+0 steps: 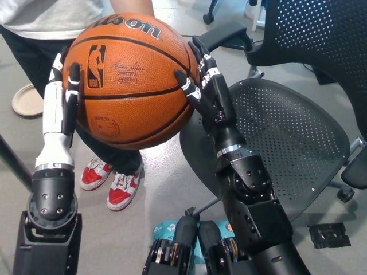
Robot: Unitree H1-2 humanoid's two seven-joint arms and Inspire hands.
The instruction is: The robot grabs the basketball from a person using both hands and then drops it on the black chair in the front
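An orange basketball (129, 80) fills the upper left of the head view. My white left hand (60, 103) presses flat against its left side. My black right hand (203, 86) presses against its right side, fingers spread over the leather. A person's hand (132, 7) still touches the top of the ball. The black mesh chair (287, 143) stands to the right, its seat just beyond my right forearm.
The person stands behind the ball in a grey top (51, 14), dark trousers and red-and-white shoes (112, 186). A round beige disc (27, 100) lies on the floor at left. Black tape (327, 235) marks the grey floor at lower right.
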